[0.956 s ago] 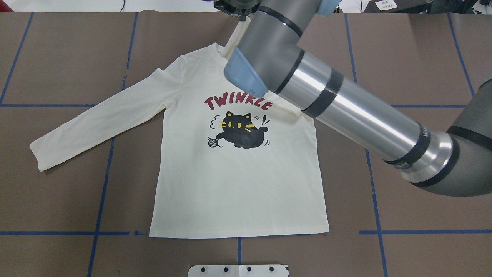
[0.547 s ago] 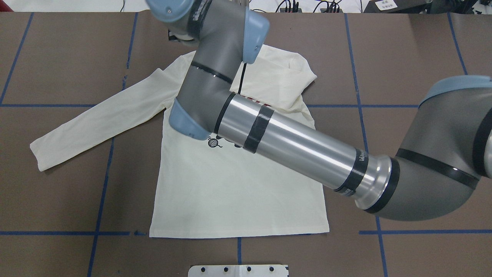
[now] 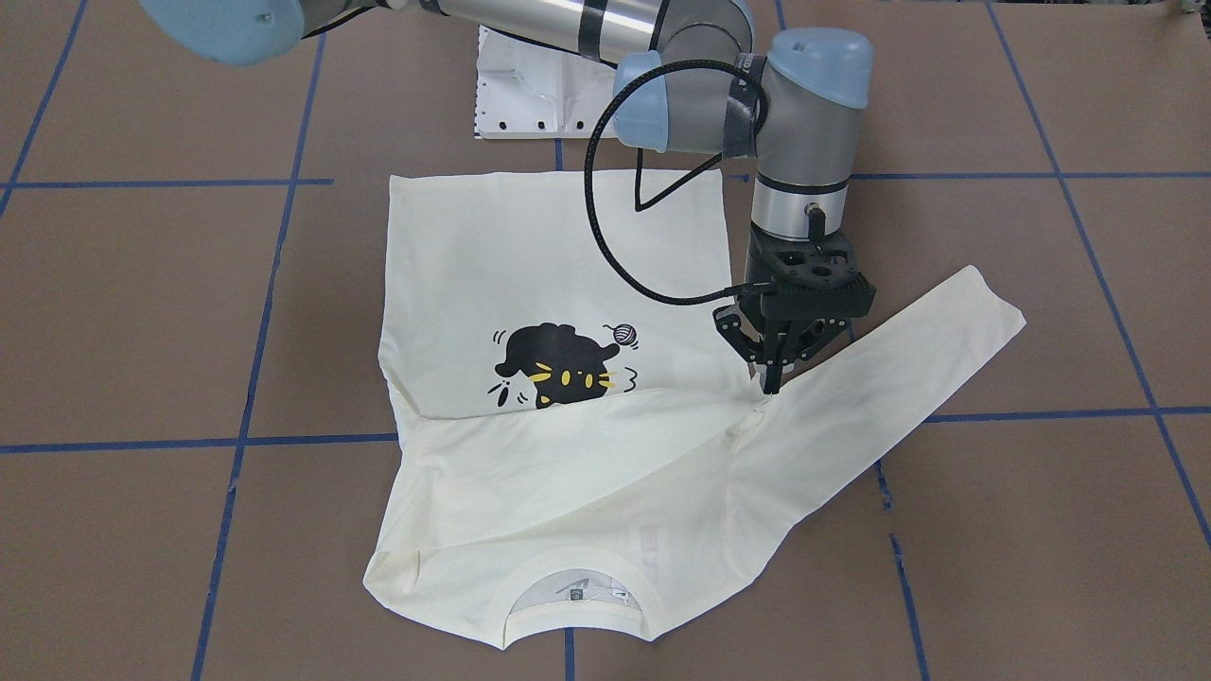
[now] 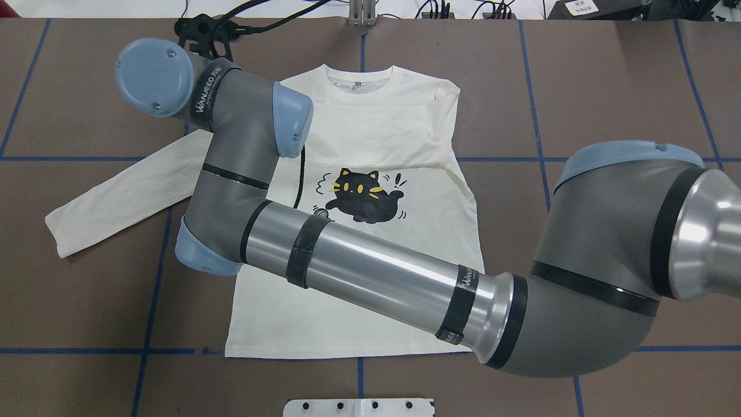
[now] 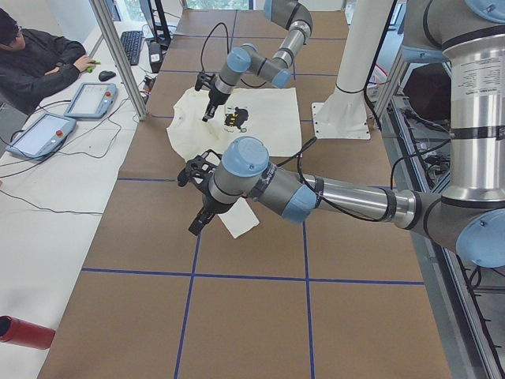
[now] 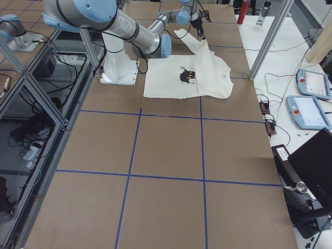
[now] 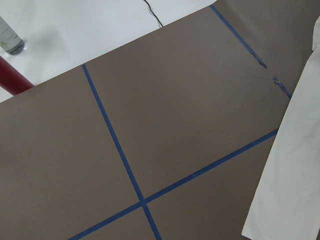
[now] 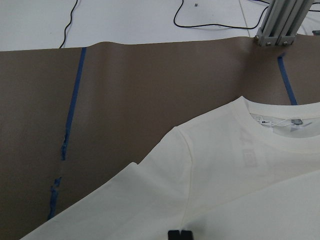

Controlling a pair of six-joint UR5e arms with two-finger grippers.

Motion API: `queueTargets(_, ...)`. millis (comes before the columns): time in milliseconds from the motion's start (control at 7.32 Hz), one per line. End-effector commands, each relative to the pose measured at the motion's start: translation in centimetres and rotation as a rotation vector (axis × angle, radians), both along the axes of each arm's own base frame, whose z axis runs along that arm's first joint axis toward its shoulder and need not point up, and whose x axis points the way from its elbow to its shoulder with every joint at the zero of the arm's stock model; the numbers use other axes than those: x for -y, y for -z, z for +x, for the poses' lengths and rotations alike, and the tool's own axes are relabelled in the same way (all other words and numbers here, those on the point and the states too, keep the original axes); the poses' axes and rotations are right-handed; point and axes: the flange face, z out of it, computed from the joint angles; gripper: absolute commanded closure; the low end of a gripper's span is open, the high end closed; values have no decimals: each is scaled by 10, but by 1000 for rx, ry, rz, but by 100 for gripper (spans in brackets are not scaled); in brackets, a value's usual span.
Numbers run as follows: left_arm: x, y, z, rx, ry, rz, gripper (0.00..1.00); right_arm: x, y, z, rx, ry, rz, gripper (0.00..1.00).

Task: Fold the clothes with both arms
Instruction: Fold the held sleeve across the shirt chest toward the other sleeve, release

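The cream shirt (image 4: 359, 301) lies flat, cat print up. Its one sleeve (image 3: 587, 445) is folded across the chest and covers the lettering. The right arm reaches across the shirt. My right gripper (image 3: 769, 378) points down at the far armpit, shut on the end of that folded sleeve; its fingertips (image 8: 180, 234) show closed over the fabric in the right wrist view. The other sleeve (image 4: 127, 197) stretches out flat. My left gripper (image 5: 199, 223) hovers beside that sleeve's cuff (image 5: 238, 221); it is open. The left wrist view shows mostly table and sleeve edge (image 7: 292, 170).
The white pedestal base (image 3: 530, 85) stands at the table's near edge by the shirt hem. A seated person (image 5: 39, 55) and two control tablets (image 5: 87, 99) are beyond the far edge, with a metal post (image 5: 118, 55). Blue tape lines cross the brown table.
The right arm swung from the far middle over to the left, carrying the sleeve across the chest. The sleeve now lies over the lettering, and the cat print is uncovered again.
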Motion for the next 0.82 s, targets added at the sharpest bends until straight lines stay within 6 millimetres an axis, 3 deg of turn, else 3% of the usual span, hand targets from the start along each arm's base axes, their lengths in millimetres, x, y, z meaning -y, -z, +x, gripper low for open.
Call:
queueTargets(0, 0, -1, -1, 1, 0, -2, 0, 5, -4, -4, -16, -3, -7, 41)
queueTargets(137, 0, -6, -1, 1, 0, -10, 0, 8, -6, -4, -25, -10, -3, 0)
queueTargets(410, 1, -8, -1, 1, 0, -13, 0, 34, 6, 22, 13, 9, -41, 0)
queueTargets(683, 8, 3, 0, -40, 46, -44, 0, 80, 14, 76, 57, 92, -115, 0)
